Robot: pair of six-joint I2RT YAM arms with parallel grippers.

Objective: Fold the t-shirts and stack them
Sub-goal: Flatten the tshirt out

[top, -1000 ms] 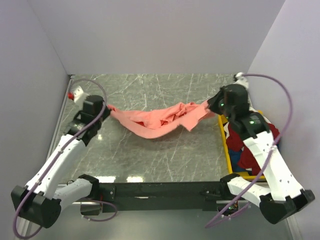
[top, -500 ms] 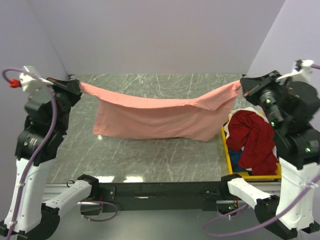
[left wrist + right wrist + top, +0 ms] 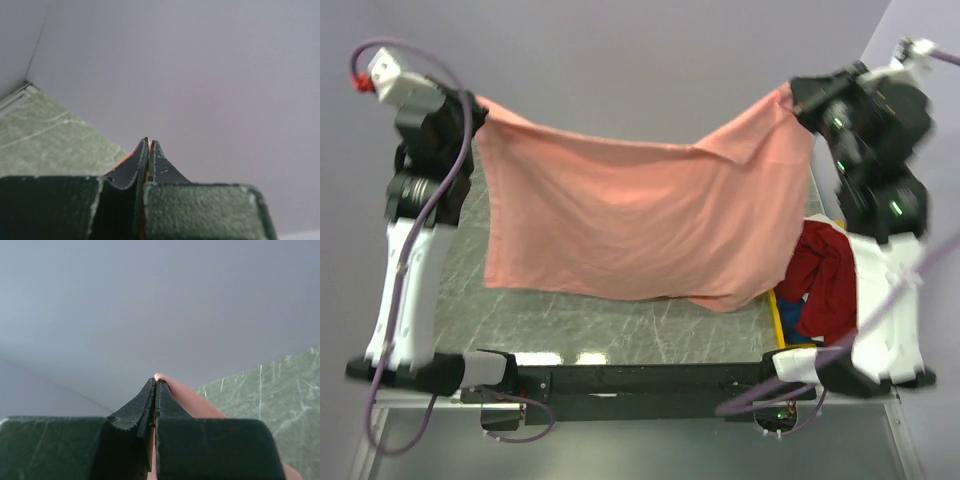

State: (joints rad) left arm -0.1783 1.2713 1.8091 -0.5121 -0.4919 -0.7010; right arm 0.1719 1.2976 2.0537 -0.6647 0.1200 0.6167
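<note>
High over the green marbled tabletop (image 3: 620, 322), the left tool (image 3: 477, 104) and the right tool (image 3: 796, 93) each pinched an upper corner of the soft salmon-pink t-shirt (image 3: 630, 220), which hung as a broad sheet, long axis left to right, its lower right corner hiding part of the deep red t-shirt (image 3: 827, 277).

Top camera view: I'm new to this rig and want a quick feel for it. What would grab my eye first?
A pink shirt hangs spread wide like a curtain across the middle, pinched at its upper corners by the left gripper at top left and the right gripper at top right. Next comes a red shirt heaped in the yellow bin at the right edge.
</note>
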